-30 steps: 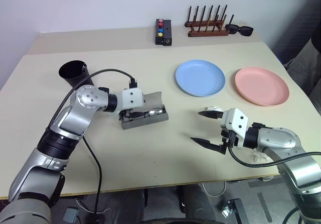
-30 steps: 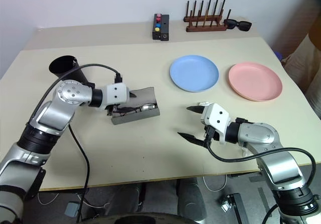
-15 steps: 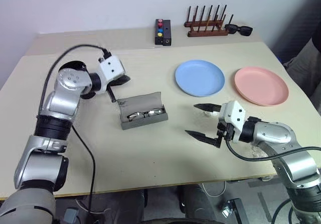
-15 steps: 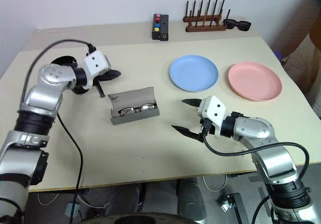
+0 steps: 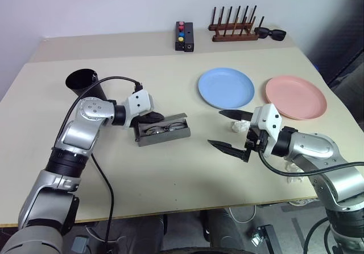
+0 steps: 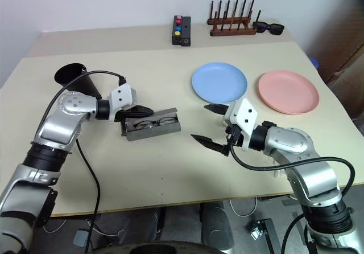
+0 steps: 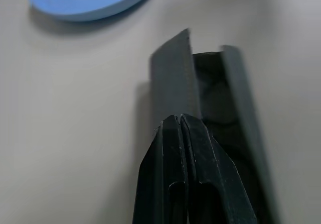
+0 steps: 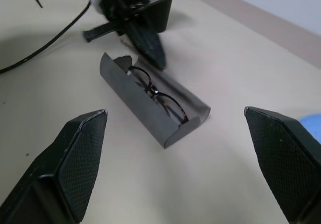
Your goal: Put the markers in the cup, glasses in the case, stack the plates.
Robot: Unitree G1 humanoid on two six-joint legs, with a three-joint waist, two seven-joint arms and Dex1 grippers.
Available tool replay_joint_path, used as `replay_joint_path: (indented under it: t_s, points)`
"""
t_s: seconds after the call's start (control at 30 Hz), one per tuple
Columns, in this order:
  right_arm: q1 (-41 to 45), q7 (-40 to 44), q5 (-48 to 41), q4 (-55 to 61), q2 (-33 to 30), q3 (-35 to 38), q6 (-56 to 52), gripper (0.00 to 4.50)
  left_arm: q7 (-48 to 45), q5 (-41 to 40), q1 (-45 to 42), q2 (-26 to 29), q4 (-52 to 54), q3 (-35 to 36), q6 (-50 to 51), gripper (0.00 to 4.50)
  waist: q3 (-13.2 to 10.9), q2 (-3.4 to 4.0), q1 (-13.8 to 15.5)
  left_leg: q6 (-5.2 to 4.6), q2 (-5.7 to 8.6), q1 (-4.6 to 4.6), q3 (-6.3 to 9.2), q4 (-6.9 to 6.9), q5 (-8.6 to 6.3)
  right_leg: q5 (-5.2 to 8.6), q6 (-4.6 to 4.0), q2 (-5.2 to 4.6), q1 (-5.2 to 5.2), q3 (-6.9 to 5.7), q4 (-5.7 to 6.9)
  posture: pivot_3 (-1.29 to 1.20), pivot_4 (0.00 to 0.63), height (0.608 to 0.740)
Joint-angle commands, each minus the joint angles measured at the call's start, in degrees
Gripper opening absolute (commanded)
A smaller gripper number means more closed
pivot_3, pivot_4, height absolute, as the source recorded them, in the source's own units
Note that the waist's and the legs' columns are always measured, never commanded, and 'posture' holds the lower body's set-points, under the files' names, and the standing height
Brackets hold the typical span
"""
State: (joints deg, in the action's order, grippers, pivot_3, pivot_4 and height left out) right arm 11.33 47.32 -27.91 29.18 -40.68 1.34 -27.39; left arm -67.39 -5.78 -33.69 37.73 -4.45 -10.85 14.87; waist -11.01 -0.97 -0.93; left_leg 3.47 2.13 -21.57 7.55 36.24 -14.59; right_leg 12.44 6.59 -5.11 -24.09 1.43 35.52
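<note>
The grey case lies open in the middle of the table with the wire-framed glasses inside it. My left gripper is shut and empty, its tips against the back of the raised lid. Right of the case, my right gripper hovers open above the table with nothing between its fingers. The black cup stands behind my left arm. A light blue plate and a salmon pink plate lie side by side, apart. The markers are out of view.
A black box with coloured buttons, a wooden peg rack and black sunglasses line the far edge. A crumpled white scrap lies by my right gripper, another under the right forearm.
My left gripper left the case, open as it rose toward the cup, then came back down behind the lid and shut. The right gripper rose slightly and drifted left, still open.
</note>
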Motion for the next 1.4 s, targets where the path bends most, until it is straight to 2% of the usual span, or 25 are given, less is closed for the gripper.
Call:
replay_joint_path:
  t_s: [0.03, 0.47, 0.73, 1.13, 1.3, 1.4]
  points:
    - [1.2, -0.1, -0.8, 2.1, -0.4, 1.2, 0.1, 4.5, 0.0, -0.8, 1.5, 1.0, 4.7, 0.0, 1.4, 0.02, 0.0, 0.0, 0.0, 0.0, 0.0, 0.0, 0.0, 0.0, 0.0, 0.0, 0.0, 0.0, 0.0, 0.0, 0.0, 0.0, 0.15, 0.732]
    - [0.3, 1.7, 0.4, 0.3, -0.2, 0.7, 2.5, 4.5, 2.2, 3.4, 6.3, 1.9, 6.6, -3.7, 1.9, 0.02, 0.0, 0.01, 0.1, 0.0, 0.0, 0.08, 0.0, 0.0, 0.0, 0.01, -0.01, 0.0, 0.09, 0.0, -0.01, 0.0, 0.15, 0.732]
    - [-1.0, 2.5, 1.3, -0.7, -0.1, 0.5, 4.5, 4.5, 3.3, 1.7, 6.1, 1.0, 6.4, -2.0, 2.4, 0.02, 0.0, 0.02, 0.1, 0.0, 0.0, 0.1, 0.0, 0.0, 0.0, 0.03, 0.0, 0.0, 0.12, 0.0, -0.02, 0.0, 0.15, 0.732]
    - [-2.0, 3.4, 2.8, -3.2, 0.0, 0.7, 7.5, 4.5, 3.8, -8.0, 2.7, 0.8, 7.4, 6.8, 4.5, 0.02, 0.0, 0.02, 0.1, 0.0, 0.0, 0.09, 0.0, 0.0, 0.0, 0.02, 0.0, 0.0, 0.12, -0.01, -0.04, 0.0, 0.15, 0.732]
    - [-1.5, 2.1, 7.3, -7.3, -1.1, 0.8, 9.3, 4.5, 4.3, -10.2, 2.0, 2.1, 6.8, 10.7, 3.3, 0.02, 0.0, 0.02, 0.1, 0.0, 0.0, 0.08, 0.0, -0.01, 0.0, 0.02, 0.0, 0.0, 0.11, -0.01, -0.05, 0.0, 0.15, 0.732]
    - [-0.3, -0.2, 10.7, -11.5, -0.7, 0.5, 10.2, 4.5, 3.2, -11.8, 5.0, 3.4, 8.4, 11.9, 3.6, 0.02, 0.0, 0.02, 0.0, 0.0, 0.0, 0.09, -0.01, -0.01, 0.0, 0.02, -0.01, 0.0, 0.11, 0.0, -0.07, 0.0, 0.15, 0.732]
